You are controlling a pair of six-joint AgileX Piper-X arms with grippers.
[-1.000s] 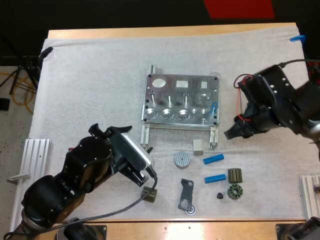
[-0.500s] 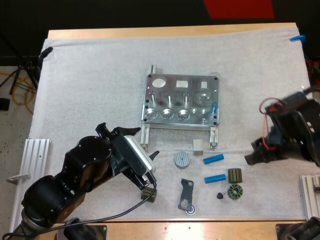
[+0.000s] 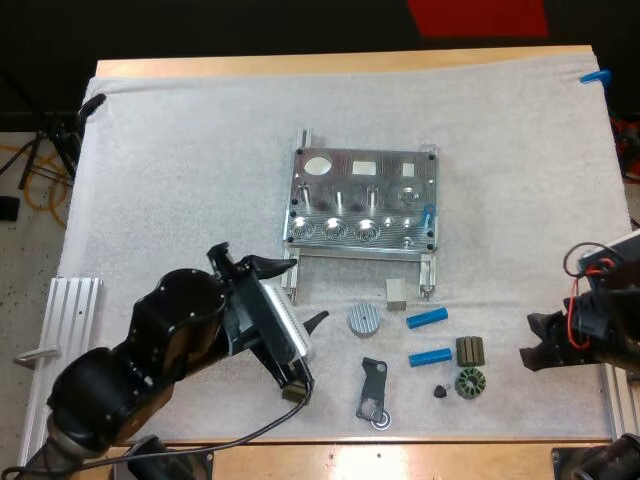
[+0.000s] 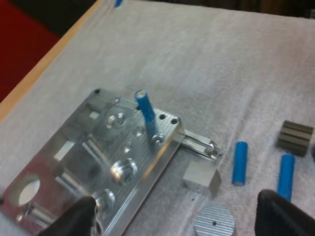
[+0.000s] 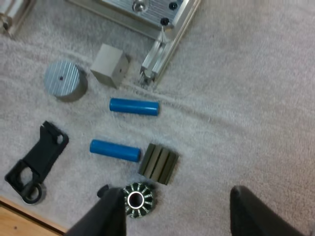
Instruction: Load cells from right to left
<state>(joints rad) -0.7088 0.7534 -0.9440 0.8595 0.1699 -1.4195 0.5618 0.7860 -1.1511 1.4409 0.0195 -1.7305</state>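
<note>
Cells (image 3: 427, 318) lying flat at five o'clock of fixture (image 3: 385, 192), long axes running nine-to-three, sitting at nine o'clock from right gripper (image 3: 535, 340), gaping empty, seemingly nearer than left gripper (image 3: 300, 295), likewise gaping empty.

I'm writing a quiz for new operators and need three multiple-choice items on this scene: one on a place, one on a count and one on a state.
1. Where does the loaded cell stand?
A. at the right end of the fixture
B. at its left end
C. in its middle

2. How many loose cells lie on the mat?
A. one
B. two
C. four

3. The right gripper is:
A. shut on a cell
B. shut on nothing
C. open

Key:
1 A: the cell stands upright in the end hole on the right.
2 B: two blue ones lie in front of the fixture.
3 C: its fingers stand apart and touch nothing.
</note>
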